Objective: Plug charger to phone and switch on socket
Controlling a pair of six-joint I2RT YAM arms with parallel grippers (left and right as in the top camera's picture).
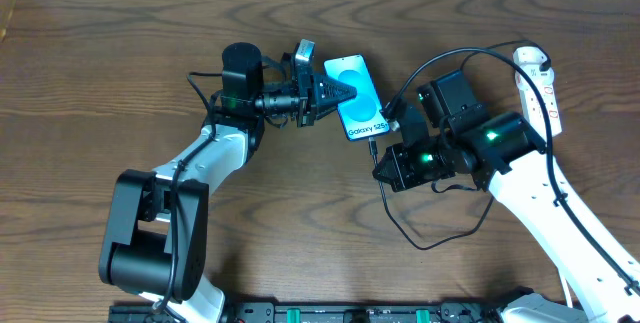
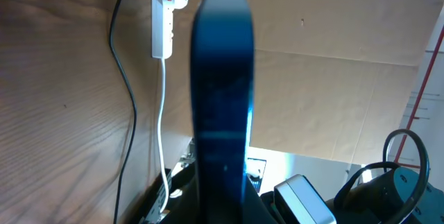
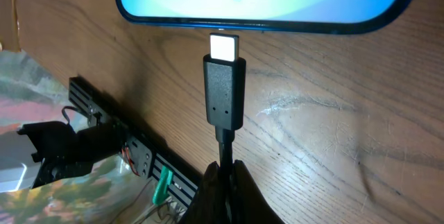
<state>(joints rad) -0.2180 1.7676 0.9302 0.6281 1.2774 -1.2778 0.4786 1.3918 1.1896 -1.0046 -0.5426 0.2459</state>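
The phone (image 1: 357, 96) is held up above the middle of the table with its cyan screen up, "Galaxy" text at its near end. My left gripper (image 1: 335, 91) is shut on its left edge; in the left wrist view the phone (image 2: 222, 106) fills the centre edge-on. My right gripper (image 1: 383, 163) is shut on the charger cable just behind its plug tip (image 3: 223, 85). The metal tip sits right at the phone's bottom edge (image 3: 263, 2), touching or nearly so. The black cable (image 1: 440, 238) loops back to the white adapter in the socket (image 1: 538, 83) at the far right.
The socket and its white cord (image 2: 164, 92) also show in the left wrist view, with the black cable (image 2: 125, 78) beside it. A black rail (image 1: 330, 313) runs along the table's front edge. A cardboard wall (image 2: 333, 37) stands behind.
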